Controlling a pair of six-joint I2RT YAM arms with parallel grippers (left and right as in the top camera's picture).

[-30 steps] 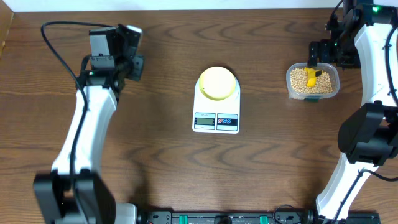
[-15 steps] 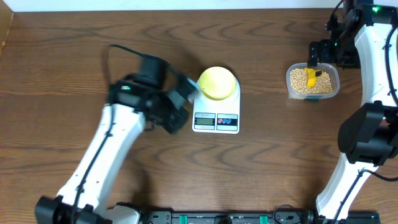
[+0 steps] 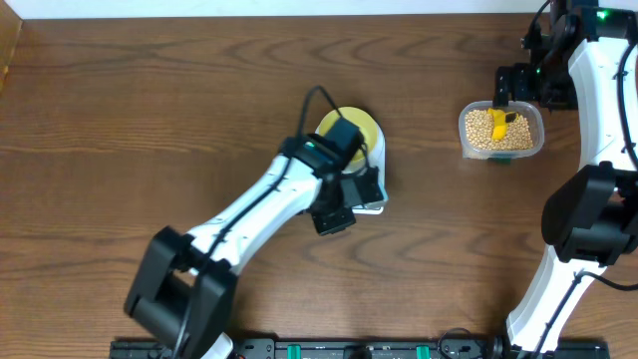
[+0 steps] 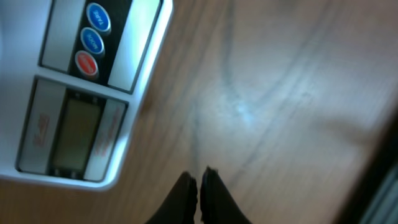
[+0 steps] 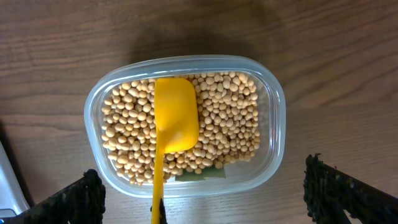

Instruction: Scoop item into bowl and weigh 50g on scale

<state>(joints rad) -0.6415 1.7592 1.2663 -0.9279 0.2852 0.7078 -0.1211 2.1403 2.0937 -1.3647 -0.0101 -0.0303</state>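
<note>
Overhead, we find the job barely begun: the bowl (image 3: 359,126) sits on the scale (image 3: 378,161) at the centre of the frame, and what shows of it past the left arm looks empty, while all the beans (image 3: 482,131) lie in the clear container (image 3: 534,144) at upper right, with the yellow scoop (image 3: 499,124) resting on them. By our reckoning every scoop and the weighing itself are left to do.

Left wrist view adds what the overhead hides beneath the arm. The left gripper (image 4: 199,184), at the lower middle of the frame, has its fingers pinched together on nothing, over bare table (image 4: 280,93) just beside the scale's front. The display (image 4: 73,134) and the three buttons (image 4: 93,39) fill the upper left, but the reading is too blurred for us to make out.

Right wrist view alone shows the right gripper (image 5: 202,177) spread wide and empty above the container, a finger in each lower corner. The scoop's handle runs down to the bottom edge between them, ungrasped
</note>
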